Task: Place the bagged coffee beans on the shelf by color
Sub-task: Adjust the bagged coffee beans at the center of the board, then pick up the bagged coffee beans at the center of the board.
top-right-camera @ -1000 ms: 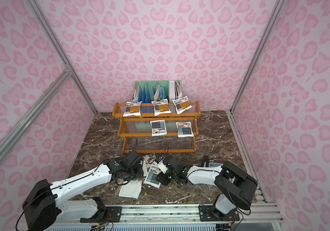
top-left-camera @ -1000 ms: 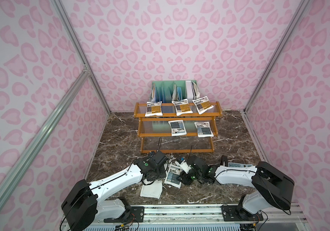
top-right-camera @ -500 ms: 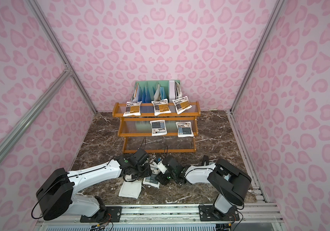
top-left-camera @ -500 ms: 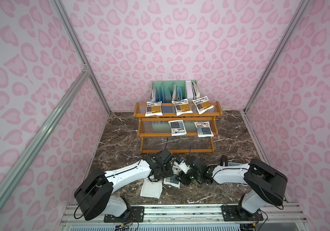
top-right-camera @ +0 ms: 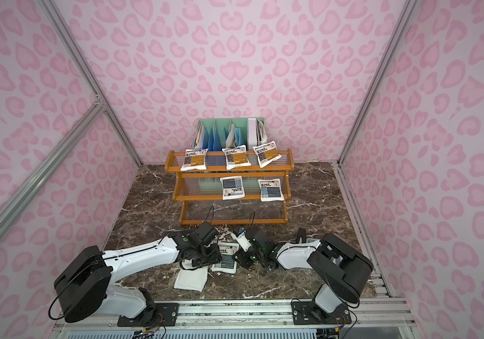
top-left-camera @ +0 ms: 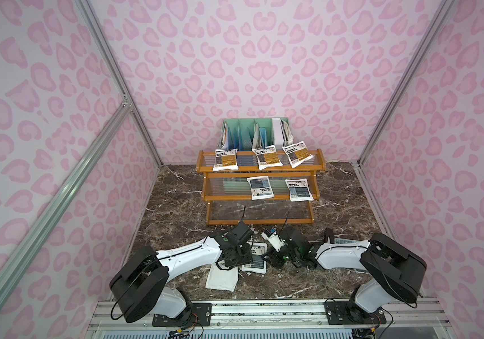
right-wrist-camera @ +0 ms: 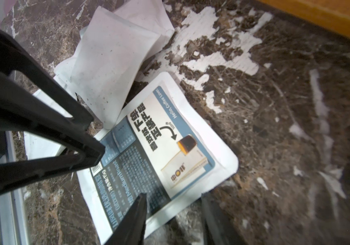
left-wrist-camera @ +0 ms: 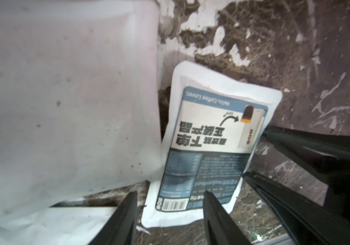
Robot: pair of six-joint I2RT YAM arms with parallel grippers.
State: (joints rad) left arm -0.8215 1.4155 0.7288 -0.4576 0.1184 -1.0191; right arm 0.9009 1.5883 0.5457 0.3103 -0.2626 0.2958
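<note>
A blue-labelled bag of coffee beans [top-left-camera: 255, 259] [top-right-camera: 226, 258] lies label up on the marble floor in front of the shelf [top-left-camera: 226, 198] [top-right-camera: 199, 197]. My left gripper [left-wrist-camera: 170, 199] [top-left-camera: 236, 256] is open over the bag's [left-wrist-camera: 210, 148] barcode end. Opposite it, my right gripper [right-wrist-camera: 174, 201] [top-left-camera: 270, 256] is open too, one finger over the same bag's [right-wrist-camera: 159, 152] edge and one off it. Neither holds anything. The top tier carries three orange bags [top-left-camera: 267, 158], the middle tier two blue ones [top-left-camera: 260, 187]. Bags showing plain white backs [top-left-camera: 221, 277] [right-wrist-camera: 114, 70] lie beside my left gripper.
A mint-green divider rack [top-left-camera: 246, 132] with papers stands behind the shelf. The shelf's bottom tier [top-left-camera: 260, 212] holds nothing. A grey-blue object with keys peeks out behind my right arm. Pink patterned walls close in on three sides, and a metal rail [top-left-camera: 264, 311] runs along the front.
My left arm has swung right and brought its gripper in beside the blue bag. The bag now lies flatter on the floor. My right gripper has hardly moved.
</note>
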